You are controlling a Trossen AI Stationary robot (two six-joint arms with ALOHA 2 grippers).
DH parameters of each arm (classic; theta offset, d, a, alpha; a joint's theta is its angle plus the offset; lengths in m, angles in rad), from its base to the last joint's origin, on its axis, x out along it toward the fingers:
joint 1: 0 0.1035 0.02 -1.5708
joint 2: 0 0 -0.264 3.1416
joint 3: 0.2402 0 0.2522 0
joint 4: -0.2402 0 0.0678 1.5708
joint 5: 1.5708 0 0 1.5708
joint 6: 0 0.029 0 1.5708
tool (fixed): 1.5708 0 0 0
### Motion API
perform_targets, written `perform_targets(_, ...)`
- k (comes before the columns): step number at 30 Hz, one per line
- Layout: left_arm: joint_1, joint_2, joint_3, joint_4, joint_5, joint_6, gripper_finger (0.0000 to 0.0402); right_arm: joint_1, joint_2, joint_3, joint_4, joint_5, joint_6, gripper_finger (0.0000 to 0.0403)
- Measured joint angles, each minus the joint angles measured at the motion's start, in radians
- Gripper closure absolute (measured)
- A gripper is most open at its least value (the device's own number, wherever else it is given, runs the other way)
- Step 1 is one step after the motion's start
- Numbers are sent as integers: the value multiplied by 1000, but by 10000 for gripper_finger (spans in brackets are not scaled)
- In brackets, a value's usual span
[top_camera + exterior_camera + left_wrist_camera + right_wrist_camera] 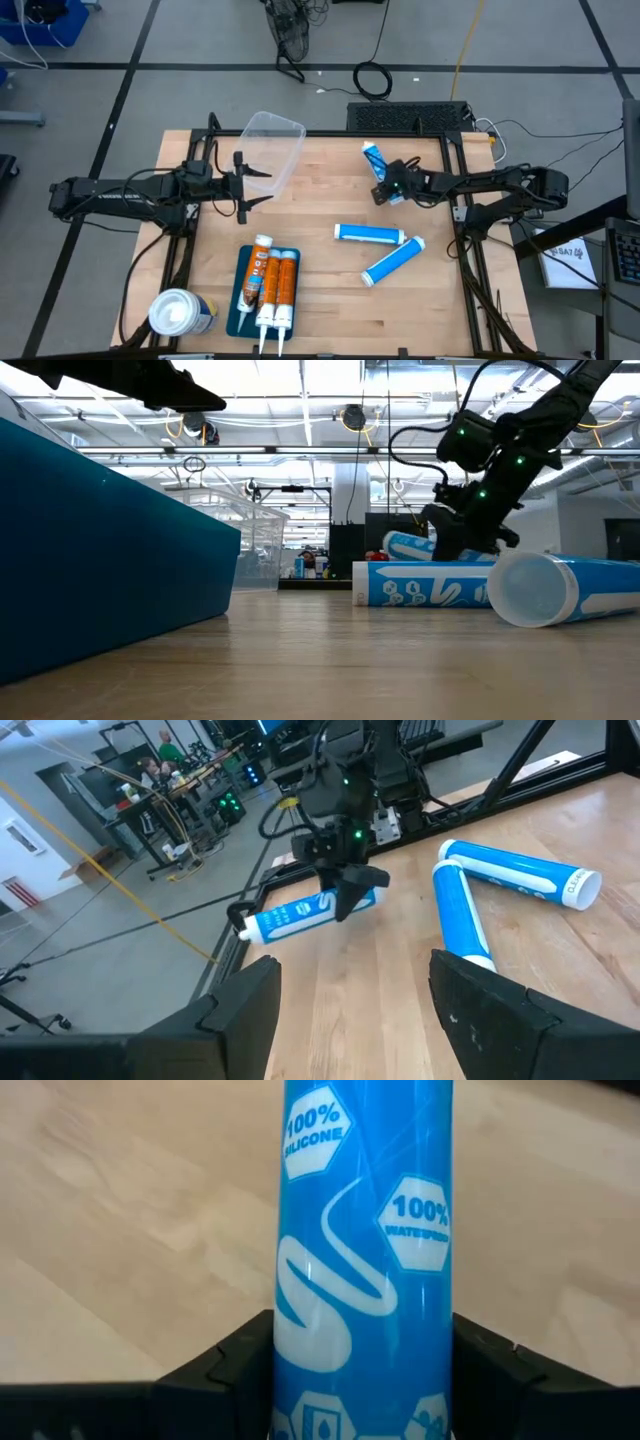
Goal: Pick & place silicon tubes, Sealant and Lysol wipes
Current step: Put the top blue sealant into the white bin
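A blue silicon tube (pixel 375 160) is held up off the table at the far right, and my right gripper (pixel 386 190) is shut on its near end. Two more blue silicon tubes (pixel 371 234) (pixel 392 260) lie flat at the middle right. Orange sealant tubes (pixel 278 284) rest side by side on a blue tray (pixel 243 300) at the near edge. The Lysol wipes (pixel 180 313), with a white lid, sit at the near left corner. My left gripper (pixel 243 186) hangs open above the table's left part, with nothing between its fingers (pixel 250 1005). My right gripper pinches the blue tube between its two fingers (pixel 225 1365) at the tube's sides (pixel 300 1350), close to the end opposite the white cap (pixel 240 925). The fingers slant down from the table's right and lie across the tube. The capped end is off the table.
A clear plastic bin (pixel 272 148) stands tilted at the far left, just beyond my left gripper. Dark frame posts run along both table sides. Bare wood lies in the table's middle (pixel 320 190).
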Motion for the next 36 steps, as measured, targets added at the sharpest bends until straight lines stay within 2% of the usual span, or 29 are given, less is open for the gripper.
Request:
perform_targets(30,0,0,0,0,0,1,146,0,-2,3,539,1,-392,196)
perform_targets(36,0,14,0,3,-1,-3,146,0,-2,3,612,-119,-513,196)
